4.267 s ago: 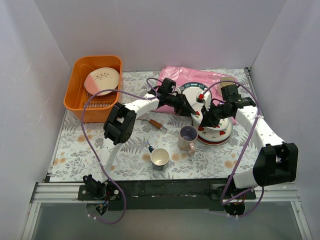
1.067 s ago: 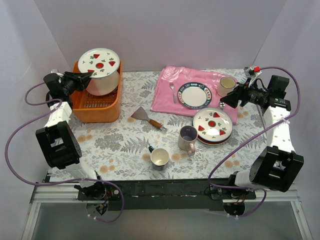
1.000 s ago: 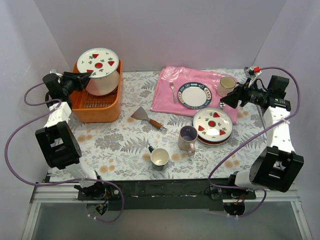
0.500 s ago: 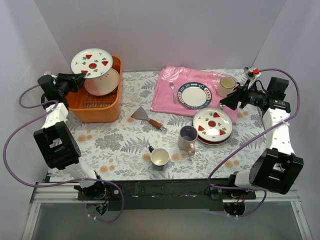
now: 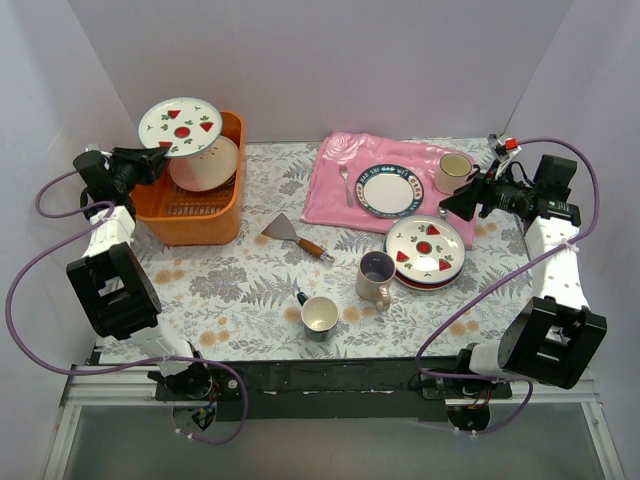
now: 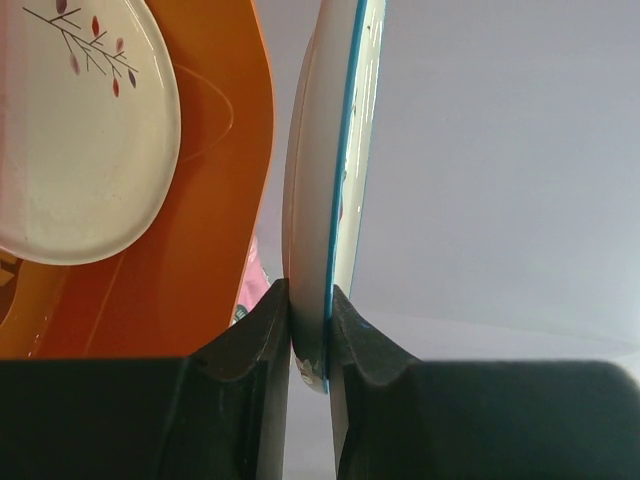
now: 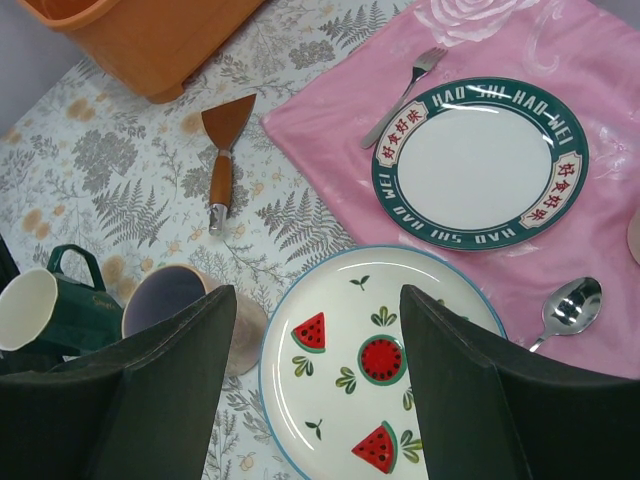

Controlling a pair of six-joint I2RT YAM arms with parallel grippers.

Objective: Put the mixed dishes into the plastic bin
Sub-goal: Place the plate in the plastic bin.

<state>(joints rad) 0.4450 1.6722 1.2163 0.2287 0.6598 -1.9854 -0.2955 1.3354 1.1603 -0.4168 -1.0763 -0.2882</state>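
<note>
Now the left gripper (image 6: 310,312) is clenched on the rim of a watermelon-print plate (image 5: 181,124). It holds the plate raised above the orange plastic bin (image 5: 190,230) in the upper left of the top view. Compared with a second ago, the plate has slid leftward. It hangs over the bin's left half and the beige plate (image 5: 207,165) leaning inside. It is not down yet, so I judge that lowering and letting go remain.

The right gripper (image 7: 315,300) stands wide apart with nothing in it, at the right of the frame, looking down on a second watermelon plate (image 5: 425,245). That plate and the lilac mug (image 5: 377,275) at lower centre wait on the table.
</note>
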